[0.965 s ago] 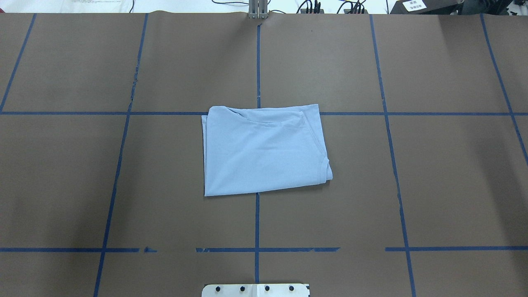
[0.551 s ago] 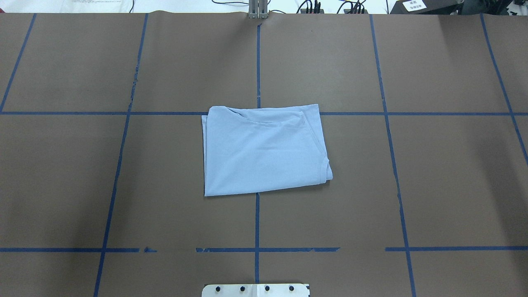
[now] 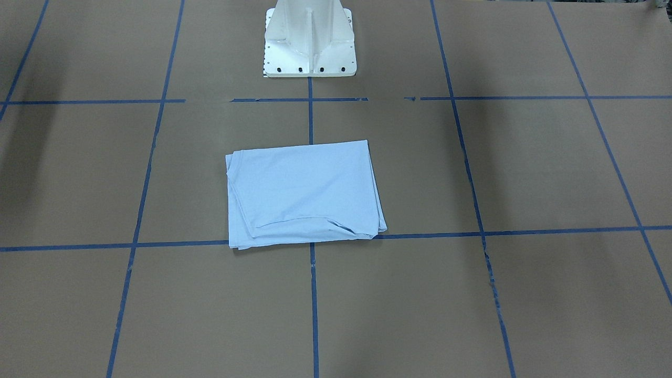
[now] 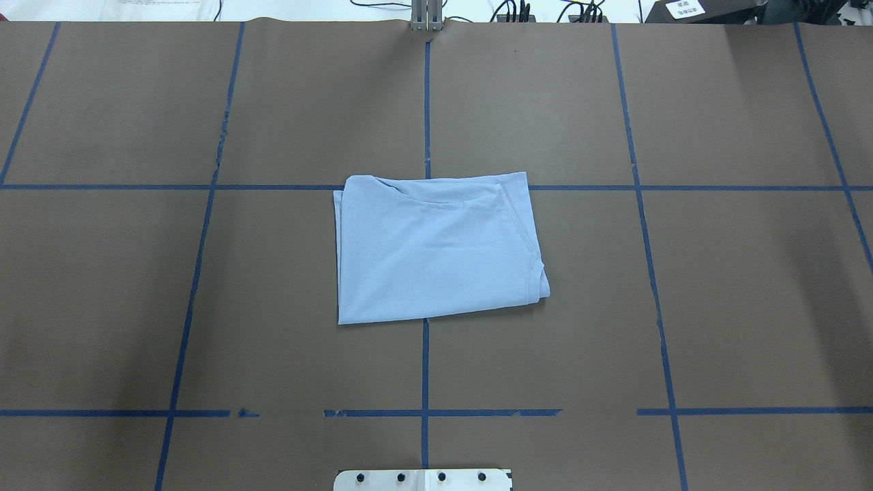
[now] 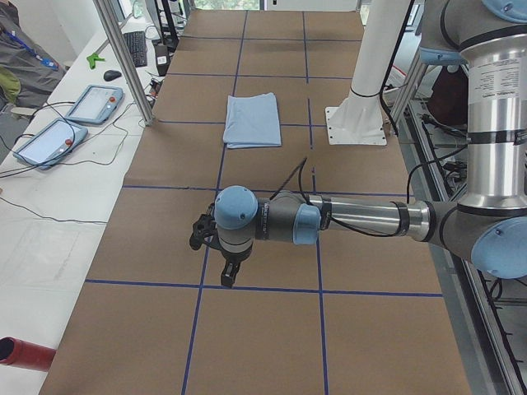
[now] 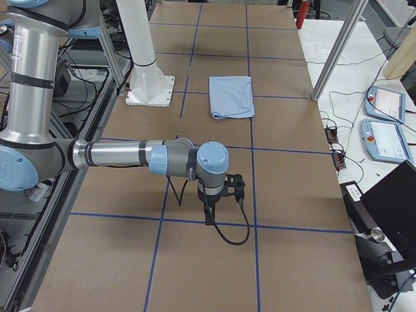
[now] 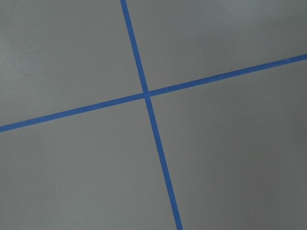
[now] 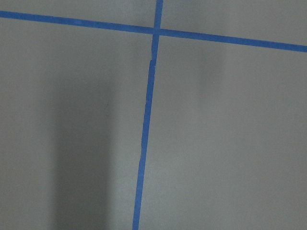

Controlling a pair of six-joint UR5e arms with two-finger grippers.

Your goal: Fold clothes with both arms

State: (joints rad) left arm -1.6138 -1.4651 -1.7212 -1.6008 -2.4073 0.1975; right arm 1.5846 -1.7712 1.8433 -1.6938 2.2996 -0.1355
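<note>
Front-facing view: the T-shirt lies alone mid-table, just in front of the white pedestal. It's folded into a rough rectangle, with layered edges showing along its near side. No gripper in this shot.

Overhead now: the same light blue packet sits over a crossing of the blue tape lines. A curved seam runs along its far edge and a hemmed corner pokes out at the near right.

Left-end camera: there's the left arm, forearm stretched level across the table, wrist bent, and the left gripper pointing down above a tape line. The shirt lies well apart from it, farther up the table. Whether the fingers are spread or closed, I cannot tell from here.

Right-end camera: the right arm mirrors that pose, reaching out level with the right gripper aimed down, well apart from the shirt. Its finger spread cannot be judged either.

Left wrist camera: only brown surface and crossing tape. Right wrist camera: the same, plus a soft shadow.
</note>
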